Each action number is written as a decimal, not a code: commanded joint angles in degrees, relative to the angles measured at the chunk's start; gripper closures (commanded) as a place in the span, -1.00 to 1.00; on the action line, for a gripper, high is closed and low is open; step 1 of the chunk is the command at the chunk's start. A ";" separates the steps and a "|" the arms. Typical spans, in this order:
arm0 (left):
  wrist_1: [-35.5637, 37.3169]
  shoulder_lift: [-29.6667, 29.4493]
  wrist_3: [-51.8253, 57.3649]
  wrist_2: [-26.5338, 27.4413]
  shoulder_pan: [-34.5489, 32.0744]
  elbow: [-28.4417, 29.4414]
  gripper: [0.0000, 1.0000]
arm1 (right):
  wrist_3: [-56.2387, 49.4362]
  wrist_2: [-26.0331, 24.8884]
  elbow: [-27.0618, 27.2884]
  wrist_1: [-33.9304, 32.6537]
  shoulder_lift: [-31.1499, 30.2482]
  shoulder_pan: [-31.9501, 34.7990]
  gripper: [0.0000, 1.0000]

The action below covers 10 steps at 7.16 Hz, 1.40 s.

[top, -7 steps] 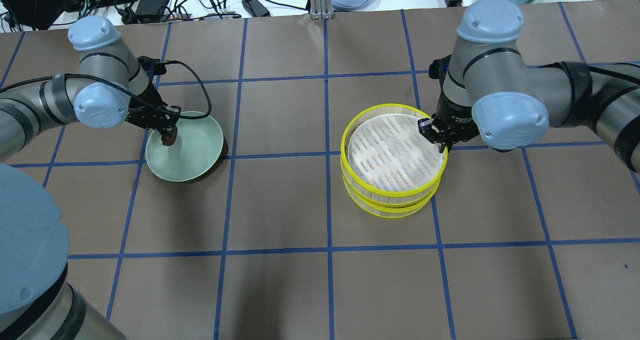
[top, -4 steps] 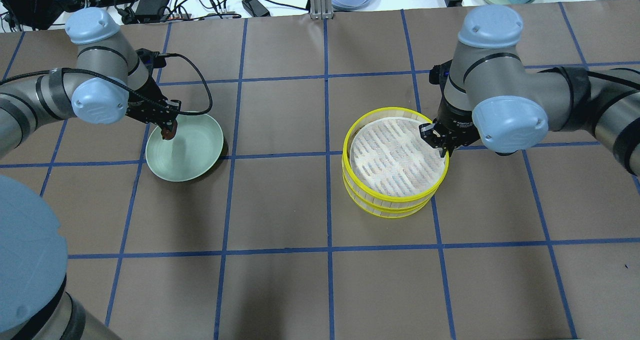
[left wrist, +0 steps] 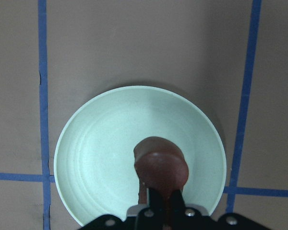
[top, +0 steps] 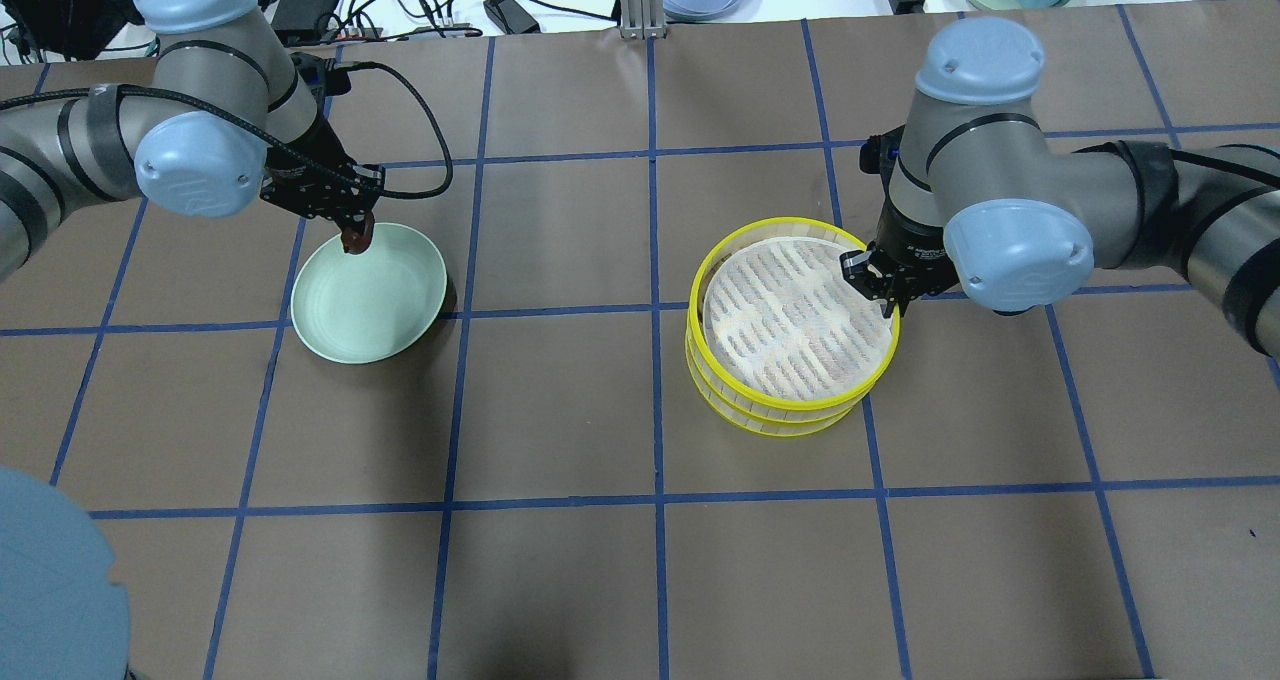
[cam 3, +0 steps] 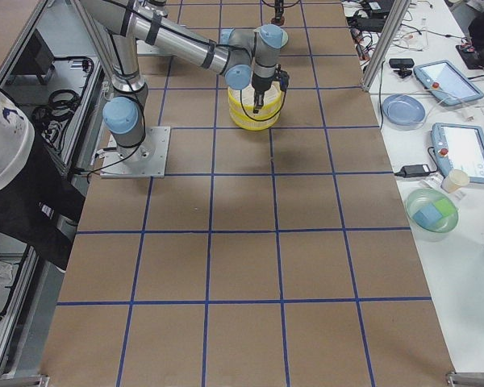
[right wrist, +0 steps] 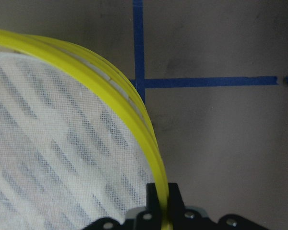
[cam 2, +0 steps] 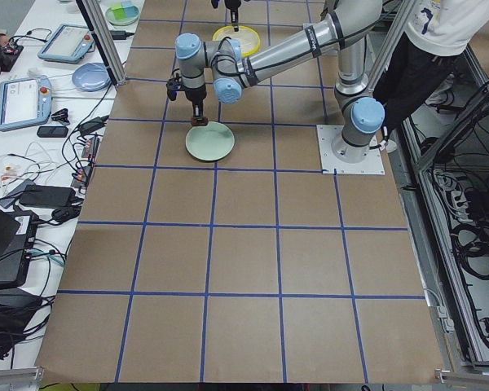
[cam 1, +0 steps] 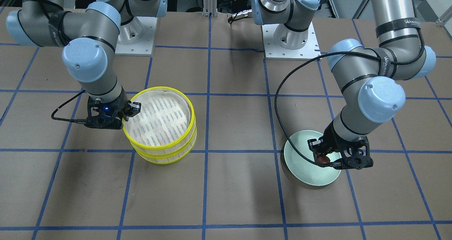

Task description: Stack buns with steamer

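Both grippers loaded.
Left gripper [top: 355,239] jaws clamp the brown bun [left wrist: 162,168] over the green plate [top: 392,306]; right gripper [top: 882,297] jaws pinch the upper steamer basket [top: 693,295] rim (yellow).

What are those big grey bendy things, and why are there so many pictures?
They are two robot arms, fixed at a brown table marked with blue tape. Fixed cameras look from above, from the front and from each end, and two small cameras ride on the wrists. The left hand holds a reddish-brown bun over a pale green plate. The right hand pinches the yellow rim of the top steamer basket, with a second basket under it.
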 commanded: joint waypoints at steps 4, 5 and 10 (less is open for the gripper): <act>-6.60 4.16 -6.99 -0.90 -5.33 3.07 0.98 | 0.20 -0.41 0.01 -0.46 0.45 -0.03 1.00; -7.13 4.69 -8.48 -0.91 -6.03 3.07 0.98 | 0.02 -0.50 0.19 -0.20 0.46 -0.12 1.00; -7.92 6.71 -8.84 -1.52 -6.56 2.45 0.98 | 1.16 -1.03 -1.47 0.59 0.02 -0.29 -1.00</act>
